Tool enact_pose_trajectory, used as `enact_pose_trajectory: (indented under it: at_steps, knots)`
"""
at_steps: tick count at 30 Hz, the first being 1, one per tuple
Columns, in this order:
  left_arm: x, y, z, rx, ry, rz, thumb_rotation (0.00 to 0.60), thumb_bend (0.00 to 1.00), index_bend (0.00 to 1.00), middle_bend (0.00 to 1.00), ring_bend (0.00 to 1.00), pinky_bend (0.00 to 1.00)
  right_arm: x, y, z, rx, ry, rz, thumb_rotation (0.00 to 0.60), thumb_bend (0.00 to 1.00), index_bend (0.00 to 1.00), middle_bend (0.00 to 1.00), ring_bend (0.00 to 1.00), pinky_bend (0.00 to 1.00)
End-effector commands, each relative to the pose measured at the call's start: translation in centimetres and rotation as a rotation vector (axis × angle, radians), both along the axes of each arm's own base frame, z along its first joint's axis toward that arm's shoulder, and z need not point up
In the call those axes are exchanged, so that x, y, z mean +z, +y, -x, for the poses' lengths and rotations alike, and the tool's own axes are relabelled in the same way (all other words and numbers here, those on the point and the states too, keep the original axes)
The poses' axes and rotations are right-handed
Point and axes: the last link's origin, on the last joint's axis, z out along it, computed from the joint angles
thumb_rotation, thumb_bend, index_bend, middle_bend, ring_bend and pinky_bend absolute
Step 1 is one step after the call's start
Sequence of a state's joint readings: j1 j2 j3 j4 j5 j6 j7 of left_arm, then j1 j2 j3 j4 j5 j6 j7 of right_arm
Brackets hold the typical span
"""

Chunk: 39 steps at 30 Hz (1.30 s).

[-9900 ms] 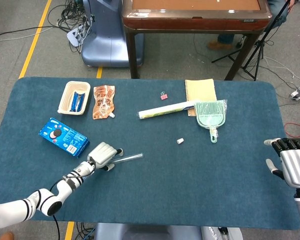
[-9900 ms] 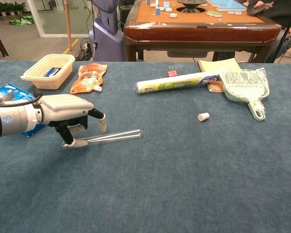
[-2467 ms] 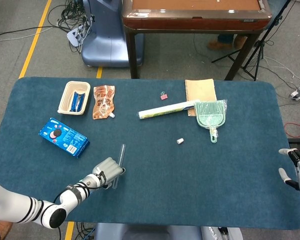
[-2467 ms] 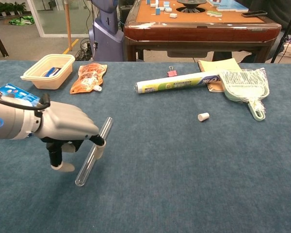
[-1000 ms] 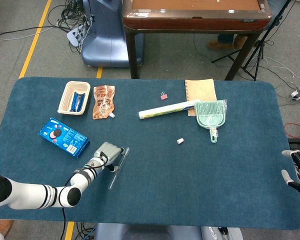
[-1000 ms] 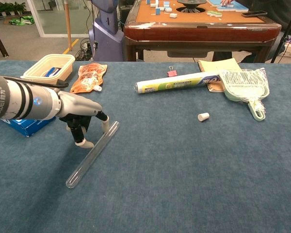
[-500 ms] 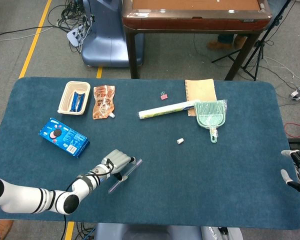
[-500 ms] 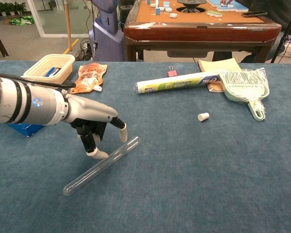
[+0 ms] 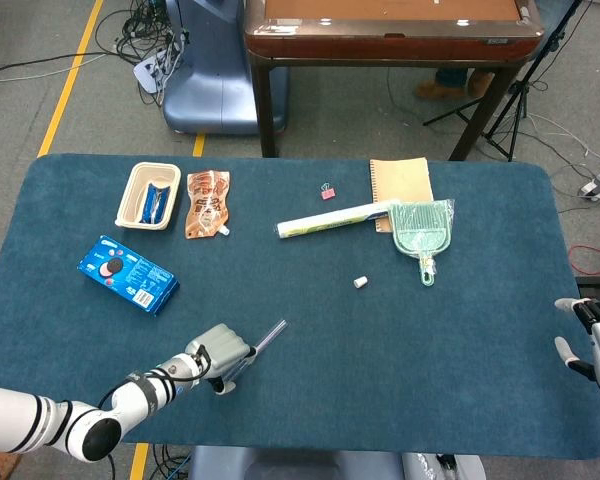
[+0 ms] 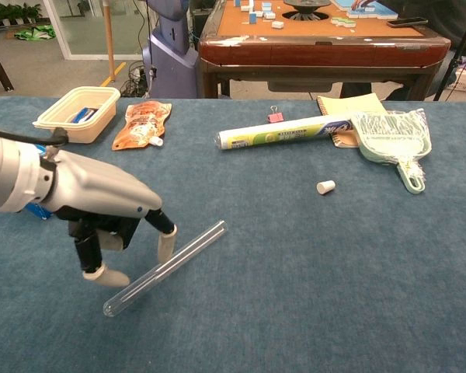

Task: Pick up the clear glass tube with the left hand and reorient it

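- Left hand (image 9: 223, 357), head view: sits at about 7 o'clock on the blue table (image 9: 430, 330), near the front edge. My fingers are over the lower part of the clear glass tube (image 9: 262, 343), which pokes out toward 1 o'clock from the hand. I read this as no grip on the tube, though the hand hides part of it.
- Right hand (image 9: 592, 345), head view: parked at 3 o'clock off the table edge, fingers spread, holding nothing.
- Head view only: the blue biscuit box (image 9: 128, 272) at 9 o'clock is plain to see, and this is the only view with the right hand.
- Chest view, left hand (image 10: 113, 214): fingers (image 10: 165, 243) reach down toward the mid-length of the tube (image 10: 165, 267). The tube lies slanted, closed end toward me at 7 o'clock, open end at 1 o'clock. It rests on the cloth.
- Chest view only: full tube length and the fingertips, both hidden from above.
- Handling, my judgement: light, rigid, smooth glass, so slippery and apt to roll or pivot in a pinch; fragile, so I want gentle pressure. Best hold is near mid-length, for balance while turning it.
- Elsewhere, well apart from the tube: white cap (image 10: 325, 186), paper roll (image 10: 283, 132), green dustpan (image 10: 394, 138).
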<state>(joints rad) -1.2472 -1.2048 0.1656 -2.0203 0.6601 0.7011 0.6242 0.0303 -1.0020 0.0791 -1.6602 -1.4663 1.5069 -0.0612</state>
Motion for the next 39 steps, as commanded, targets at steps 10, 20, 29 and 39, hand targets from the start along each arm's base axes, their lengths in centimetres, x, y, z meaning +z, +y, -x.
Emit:
enact_pose_trajectory:
  at_steps: [10,20,29,39]
  knots:
    - [-0.5,-2.0,1.6,-0.001,0.042,0.072,0.507,0.28,0.31,0.95,1.00,0.87,0.1,0.2,-0.1,0.000,0.001,0.005,0.600,0.30,0.36,0.40,0.35,0.38]
    - [-1.4,-2.1,2.7,-0.017,0.079,0.071,0.504,0.28,0.31,0.95,1.00,0.87,0.2,0.3,-0.2,-0.001,0.004,0.006,0.600,0.30,0.36,0.40,0.35,0.38]
    - [-1.3,-0.5,3.1,-0.043,0.100,-0.017,0.509,0.28,0.31,0.95,1.00,0.87,0.1,0.3,-0.3,-0.001,0.004,0.005,0.600,0.30,0.36,0.40,0.35,0.38]
    - [-1.1,0.6,3.1,-0.029,0.098,-0.083,0.521,0.28,0.31,0.95,1.00,0.87,0.2,0.5,-0.2,-0.004,0.003,0.008,0.600,0.30,0.36,0.40,0.35,0.38]
